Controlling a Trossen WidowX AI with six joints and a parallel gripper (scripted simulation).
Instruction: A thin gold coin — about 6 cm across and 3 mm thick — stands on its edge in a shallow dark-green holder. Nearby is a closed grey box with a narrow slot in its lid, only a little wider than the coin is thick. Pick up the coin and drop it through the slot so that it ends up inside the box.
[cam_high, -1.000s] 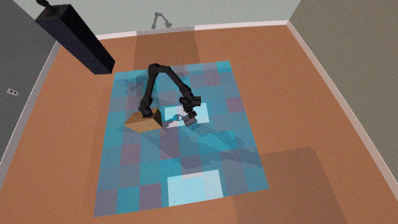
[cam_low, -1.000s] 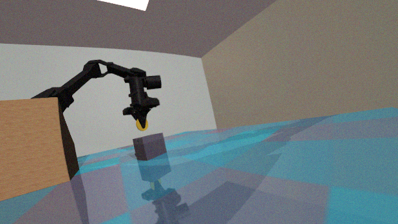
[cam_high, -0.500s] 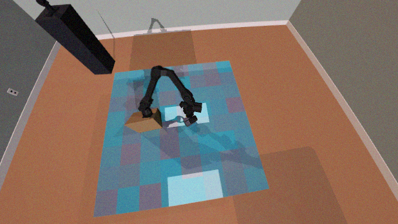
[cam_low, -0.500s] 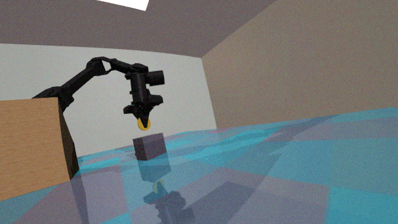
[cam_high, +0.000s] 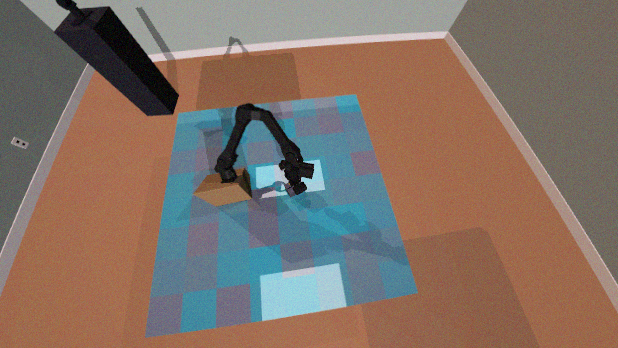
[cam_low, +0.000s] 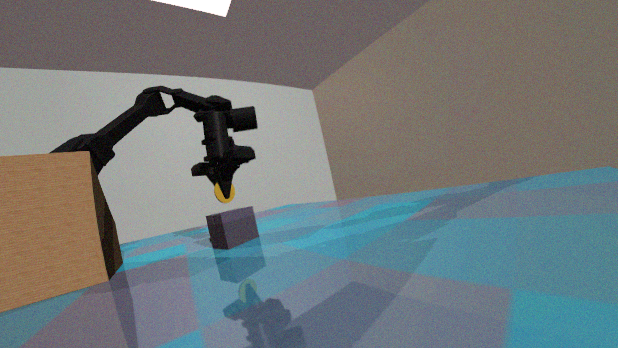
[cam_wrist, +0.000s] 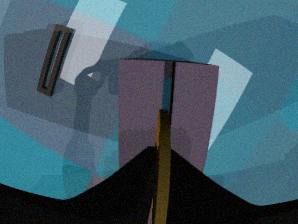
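Observation:
My gripper (cam_low: 223, 183) (cam_wrist: 157, 155) (cam_high: 294, 181) is shut on the thin gold coin (cam_low: 221, 194) (cam_wrist: 161, 192) and holds it upright by its top edge. The coin hangs a short way above the closed grey box (cam_low: 232, 227) (cam_wrist: 140, 110). In the wrist view the coin shows edge-on, lined up with the dark narrow slot (cam_wrist: 169, 86) in the lid, its lower edge apart from the lid. The dark-green holder (cam_wrist: 48, 60) lies empty on the floor to the left of the box. In the top view the box is mostly hidden under the gripper.
The arm stands on a wooden block (cam_high: 225, 192) (cam_low: 45, 225) left of the box. A tall black pillar (cam_high: 115, 60) leans at the back left. The floor is a glossy blue and purple checked mat (cam_high: 210, 280) on brown flooring.

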